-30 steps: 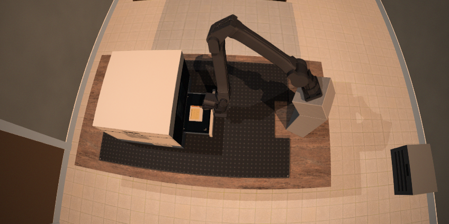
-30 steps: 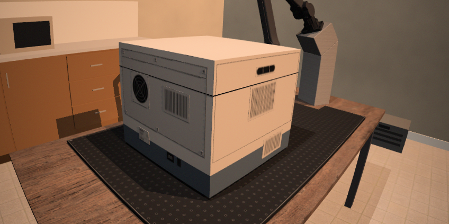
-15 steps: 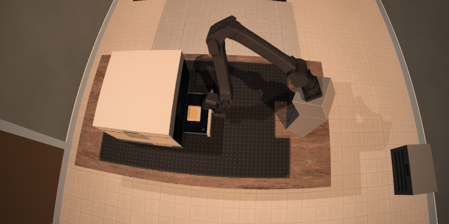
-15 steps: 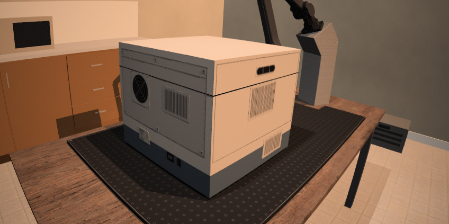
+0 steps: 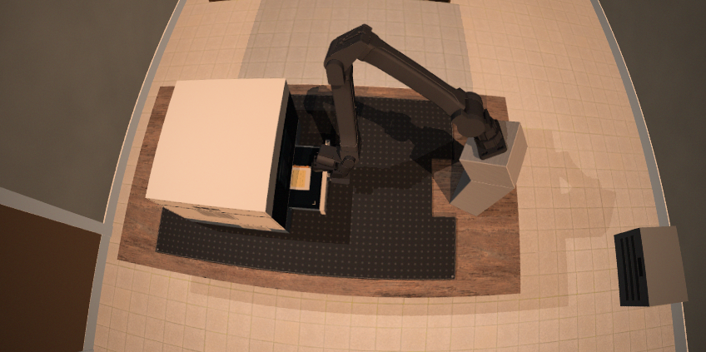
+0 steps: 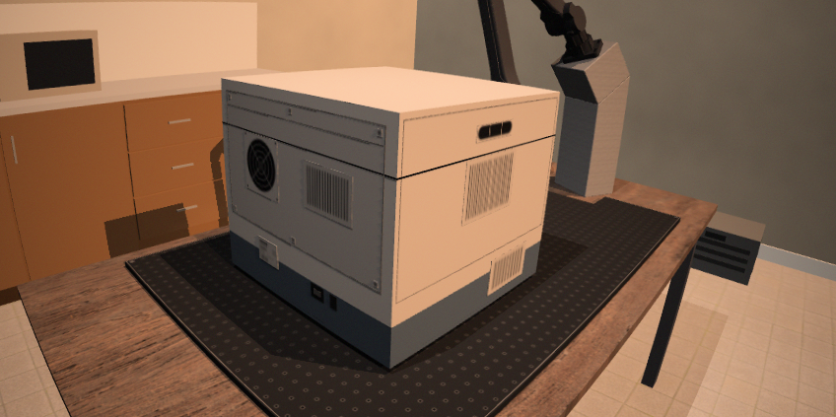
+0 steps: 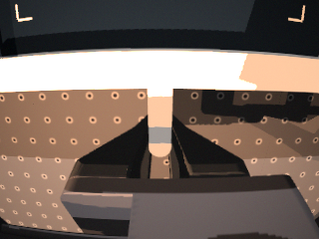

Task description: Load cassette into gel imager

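The gel imager IM [image 5: 217,142] [image 6: 469,225] stands upright on the dark mat. Its drawer is partly out, with dark glass [image 5: 303,200] [image 7: 130,20] showing. The cassette FINISHED [image 5: 300,178] lies on the glass close to IM's front; its far edge may be hidden, and it is outside the wrist view. Two corner marks [image 7: 24,19] [image 7: 299,20] show near the drawer's front panel [image 5: 323,195] [image 7: 75,70]; the rear marks are hidden. My gripper [image 7: 159,120] is shut on the drawer's handle [image 7: 160,107], a pale stem between the fingers. The exterior view shows neither drawer nor gripper.
The perforated mat [image 5: 396,249] [image 6: 328,383] lies on the wooden table [image 5: 488,264] [image 6: 111,348]. The arm's grey pedestal [image 5: 488,185] [image 6: 592,131] stands at the table's right end. The forearm [image 5: 344,113] comes down just in front of IM.
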